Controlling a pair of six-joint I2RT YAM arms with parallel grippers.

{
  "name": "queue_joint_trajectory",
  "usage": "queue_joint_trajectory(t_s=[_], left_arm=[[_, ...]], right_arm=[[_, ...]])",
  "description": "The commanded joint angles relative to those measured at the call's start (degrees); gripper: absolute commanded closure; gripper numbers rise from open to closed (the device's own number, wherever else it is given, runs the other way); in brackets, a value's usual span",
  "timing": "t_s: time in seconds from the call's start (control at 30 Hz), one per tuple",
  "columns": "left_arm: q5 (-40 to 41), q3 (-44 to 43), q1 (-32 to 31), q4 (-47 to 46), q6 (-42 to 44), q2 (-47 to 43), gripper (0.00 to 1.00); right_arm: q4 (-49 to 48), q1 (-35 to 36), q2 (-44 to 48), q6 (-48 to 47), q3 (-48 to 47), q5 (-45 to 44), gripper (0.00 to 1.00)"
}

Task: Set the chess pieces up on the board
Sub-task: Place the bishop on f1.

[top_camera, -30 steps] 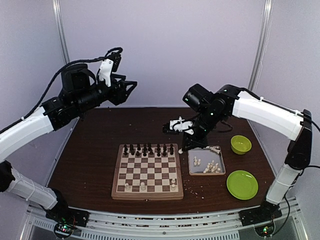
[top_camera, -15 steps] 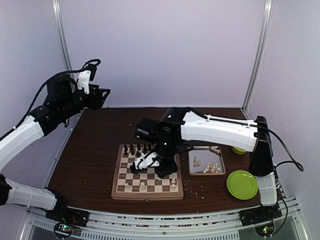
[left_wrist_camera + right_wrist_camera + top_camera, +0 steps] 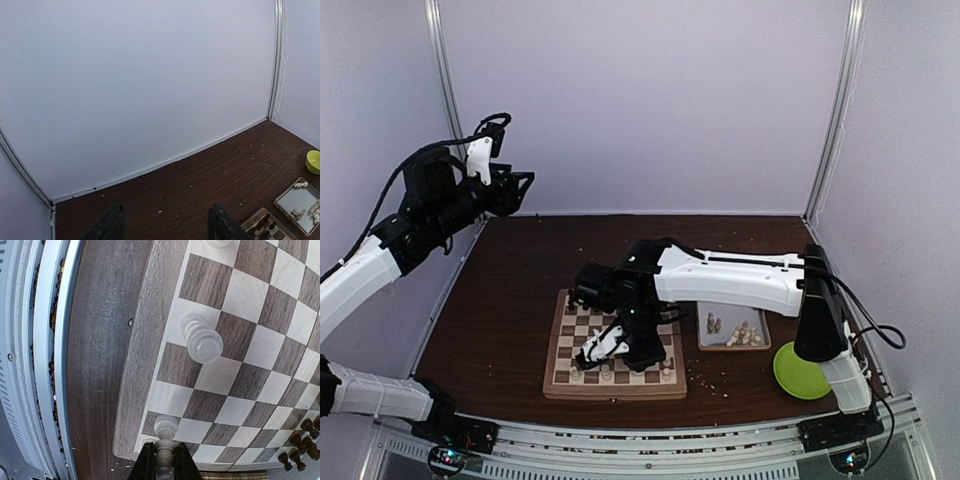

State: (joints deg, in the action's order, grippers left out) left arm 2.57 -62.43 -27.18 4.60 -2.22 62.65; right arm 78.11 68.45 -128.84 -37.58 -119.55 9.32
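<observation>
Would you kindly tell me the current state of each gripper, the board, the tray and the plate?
Left gripper: open, empty, raised.
Right gripper: shut on a white chess piece.
Board: dark pieces at far edge, a few standing white pieces.
Metal tray: holding loose white pieces.
Green plate: empty where visible.

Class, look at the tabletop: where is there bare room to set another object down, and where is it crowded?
Free: the dark table between the board and the back wall, and the strip left of the board. Crowded: the board under the right gripper holding a white piece, and the tray of pieces beside it.
</observation>
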Motion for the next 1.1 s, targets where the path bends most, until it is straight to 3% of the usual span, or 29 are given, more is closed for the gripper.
queue_joint_trajectory(t_s=[0.0, 0.67, 1.07], left_arm=[[0.0, 0.3, -0.1, -1.9, 0.6, 0.1, 0.42], [-0.3, 0.3, -0.1, -1.9, 1.1, 0.2, 0.42], [-1.0, 0.3, -0.1, -1.9, 0.9, 0.8, 0.42]], right_arm=[[0.9, 0.5, -2.1, 0.6, -1.7, -1.2, 0.96], [-0.2, 0.8, -4.9, 1.3, -3.4, -0.9, 0.94], [0.0, 0.7, -2.7, 1.1, -2.8, -3.0, 0.69]])
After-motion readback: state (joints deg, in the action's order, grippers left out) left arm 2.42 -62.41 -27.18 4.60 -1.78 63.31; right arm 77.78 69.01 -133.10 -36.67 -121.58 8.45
